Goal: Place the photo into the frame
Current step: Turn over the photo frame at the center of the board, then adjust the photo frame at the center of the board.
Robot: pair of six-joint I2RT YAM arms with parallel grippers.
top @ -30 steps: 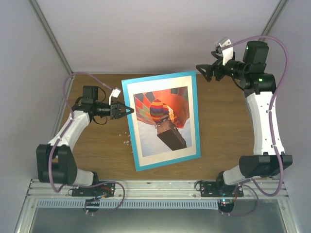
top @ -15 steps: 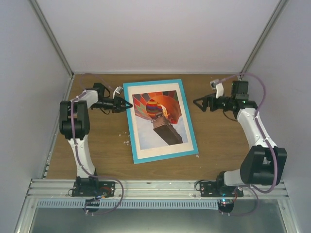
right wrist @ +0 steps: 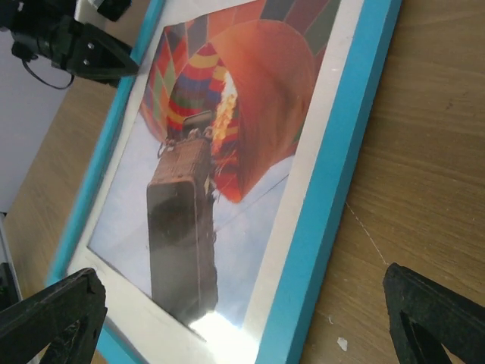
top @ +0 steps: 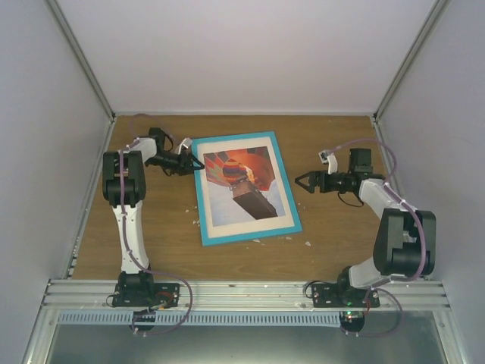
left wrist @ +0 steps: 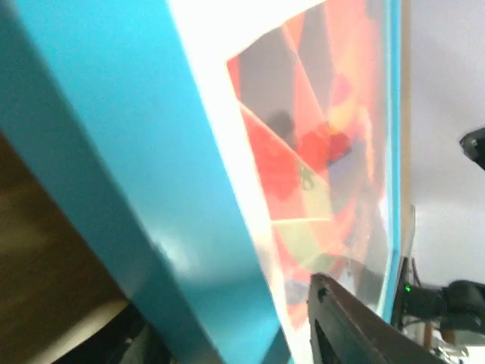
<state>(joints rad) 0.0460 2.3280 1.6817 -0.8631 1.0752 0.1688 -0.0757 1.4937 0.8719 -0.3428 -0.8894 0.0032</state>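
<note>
I see the photo [top: 244, 186] inside the frame [top: 250, 236]. Right jaws spread wide, clear of it. Whether the left jaws grip, I cannot tell.

Shows white link shells and black joint housings on left arm [top: 130, 227] and right arm [top: 377, 192]; trails lilac cables [top: 191, 302]; ends in black wedge-shaped fingers [right wrist: 53, 315].

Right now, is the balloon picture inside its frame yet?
Yes, nearly finished. The photo sits inside the blue frame, face up on the table. The left tool is at the frame's edge; whether it grips is unclear. The right tool is open, off to the side. To do: let go and back away.
</note>
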